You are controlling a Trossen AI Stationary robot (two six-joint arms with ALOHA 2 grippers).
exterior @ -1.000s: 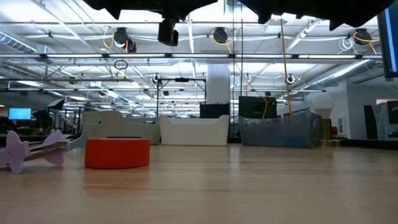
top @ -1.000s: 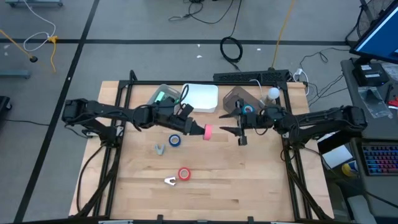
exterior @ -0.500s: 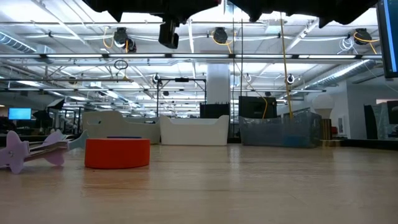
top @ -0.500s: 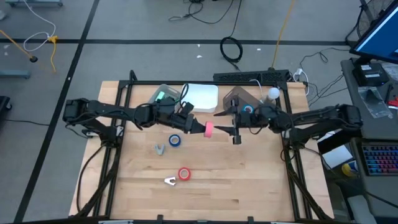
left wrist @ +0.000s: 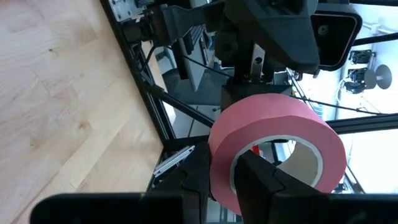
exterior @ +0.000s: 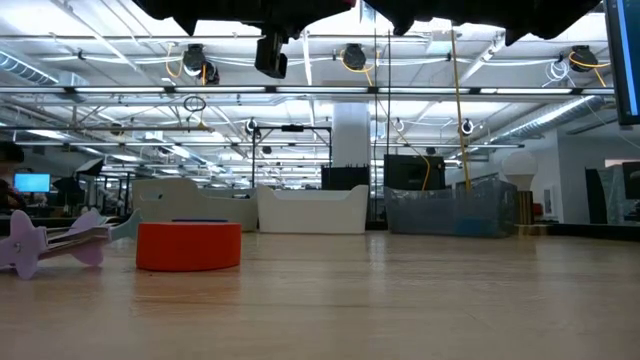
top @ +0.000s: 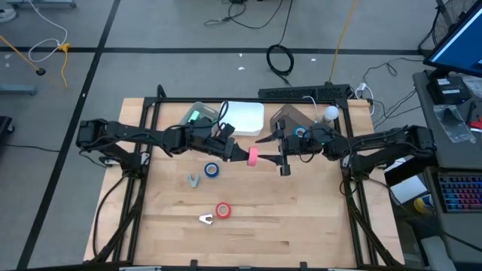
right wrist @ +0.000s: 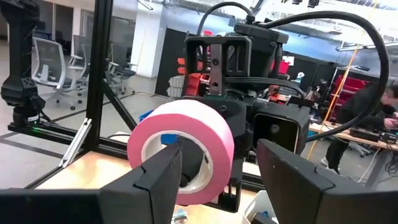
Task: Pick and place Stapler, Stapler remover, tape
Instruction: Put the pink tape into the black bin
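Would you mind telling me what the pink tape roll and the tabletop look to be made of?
The pink tape roll looks like matte paper tape, perhaps masking tape: a flat, unshiny pink band wound on a pale inner core. The tabletop looks like light wood with a smooth finish: joined planks with visible grain, though a wood-look laminate cannot be ruled out.

Overhead, table-level, two wrist views facing each other

Low view: both arms cut by top edge, grippers unseen. Purple remover cut at left edge. Blue tape mostly hidden behind red tape. High view: clear bin's contents unclear.
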